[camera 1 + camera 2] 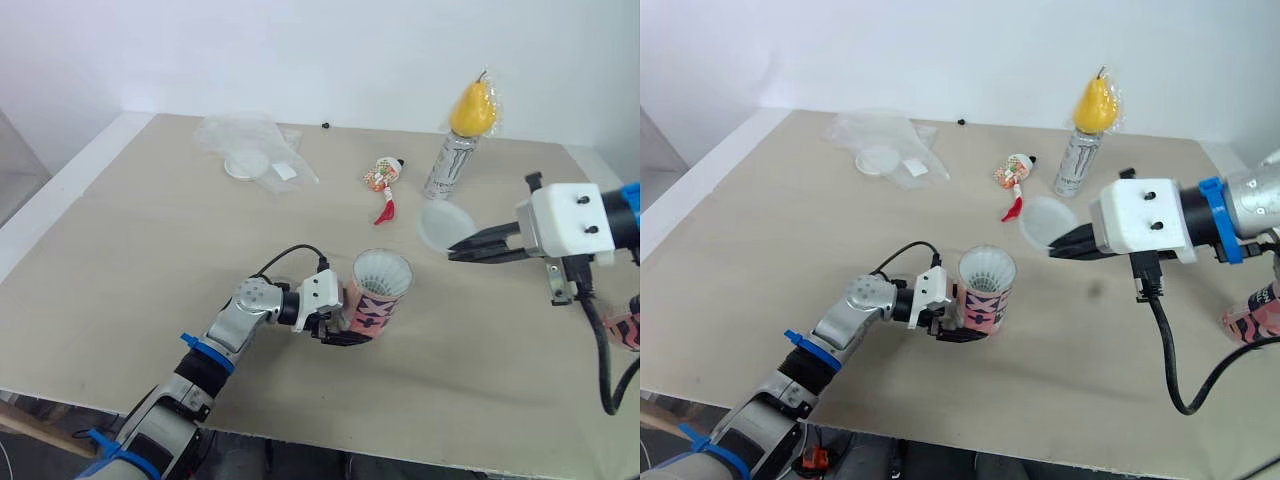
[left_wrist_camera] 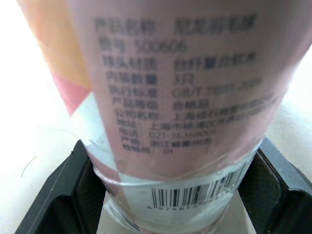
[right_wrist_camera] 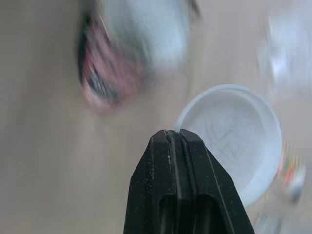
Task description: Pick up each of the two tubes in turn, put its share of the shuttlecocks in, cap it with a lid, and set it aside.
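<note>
The left claw [image 1: 347, 328] was clamped around the base of the pink tube [image 1: 378, 292], which stood upright near the centre of the tabletop [image 1: 150, 250] with white shuttlecocks [image 1: 383, 270] showing in its mouth. At the tube's 1 o'clock, the right claw [image 1: 455, 251], fingers pressed together, pinched the rim of the white lid [image 1: 444, 224]. The second tube [image 1: 1252, 312] sat well apart at 3 o'clock.

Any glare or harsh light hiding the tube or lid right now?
Left eye view: even light, no glare on the table; the lid stands out. Left wrist view: bright washed-out table beside the tube in the left gripper, tube itself free of glare. Right wrist view: lid evenly lit at the right gripper.
</note>
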Robot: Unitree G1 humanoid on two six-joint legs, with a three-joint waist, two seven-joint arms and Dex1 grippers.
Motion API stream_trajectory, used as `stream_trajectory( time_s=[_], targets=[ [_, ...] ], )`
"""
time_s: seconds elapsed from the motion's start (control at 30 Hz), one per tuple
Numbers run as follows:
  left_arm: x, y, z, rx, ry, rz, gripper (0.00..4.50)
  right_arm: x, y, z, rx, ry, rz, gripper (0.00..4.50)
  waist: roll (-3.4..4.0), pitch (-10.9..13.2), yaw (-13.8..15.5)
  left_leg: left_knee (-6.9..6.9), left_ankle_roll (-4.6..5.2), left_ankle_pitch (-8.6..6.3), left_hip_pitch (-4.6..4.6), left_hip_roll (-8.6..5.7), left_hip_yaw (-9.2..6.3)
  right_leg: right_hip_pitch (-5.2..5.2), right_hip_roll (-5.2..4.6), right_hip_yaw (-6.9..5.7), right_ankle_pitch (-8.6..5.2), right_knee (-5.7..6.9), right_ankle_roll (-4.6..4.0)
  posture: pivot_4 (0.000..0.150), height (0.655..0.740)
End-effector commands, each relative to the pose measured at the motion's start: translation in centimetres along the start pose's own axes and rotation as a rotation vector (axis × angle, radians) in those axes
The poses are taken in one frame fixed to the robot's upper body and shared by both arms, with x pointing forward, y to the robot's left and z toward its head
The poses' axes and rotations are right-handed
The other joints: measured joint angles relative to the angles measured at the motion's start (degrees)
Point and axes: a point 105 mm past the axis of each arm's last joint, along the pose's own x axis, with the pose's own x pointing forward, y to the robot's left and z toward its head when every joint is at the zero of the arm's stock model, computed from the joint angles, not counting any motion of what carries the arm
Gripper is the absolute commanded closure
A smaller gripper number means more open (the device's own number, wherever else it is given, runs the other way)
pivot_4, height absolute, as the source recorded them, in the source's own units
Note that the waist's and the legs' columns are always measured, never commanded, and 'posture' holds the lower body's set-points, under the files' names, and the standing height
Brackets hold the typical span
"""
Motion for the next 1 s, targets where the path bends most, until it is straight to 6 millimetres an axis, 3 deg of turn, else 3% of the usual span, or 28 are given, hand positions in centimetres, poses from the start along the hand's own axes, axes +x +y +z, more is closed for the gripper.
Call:
stream_trajectory(
  time_s=[0.03,0.27,0.57,1.0],
  targets=[
    [-0.1,-0.8,-2.8,-0.090,0.116,-0.038,1.10,0.6,-0.1,2.2,-0.101,-0.069,0.094,4.45,-0.06,0.01,0.00,0.00,0.00,0.00,-0.03,0.02,0.06,0.01,-0.04,0.01,0.06,-0.06,-0.04,0.150,0.7400],
    [-0.4,-0.3,-2.9,-0.092,0.149,-0.038,1.10,1.2,-0.2,3.5,-0.171,-0.095,0.211,4.45,-0.03,0.00,0.07,-0.06,0.00,0.00,-0.06,0.07,0.03,-0.07,-0.05,-0.16,0.13,-0.03,-0.08,0.150,0.7400],
    [-0.4,-0.2,-2.8,-0.084,0.156,-0.035,1.10,2.2,0.4,2.9,-0.183,-0.086,0.325,4.45,-0.02,-0.01,0.05,-0.03,0.01,0.00,-0.02,0.10,0.12,-0.10,-0.07,-0.11,0.16,-0.03,-0.18,0.150,0.7400],
    [-0.8,-0.5,-3.1,-0.093,0.159,-0.017,1.10,3.5,-0.1,2.1,-0.210,-0.087,0.356,4.45,-0.01,-0.01,0.03,-0.06,0.01,0.00,-0.04,0.15,0.13,-0.13,-0.05,-0.12,0.19,-0.02,-0.22,0.150,0.7400]
  ],
)
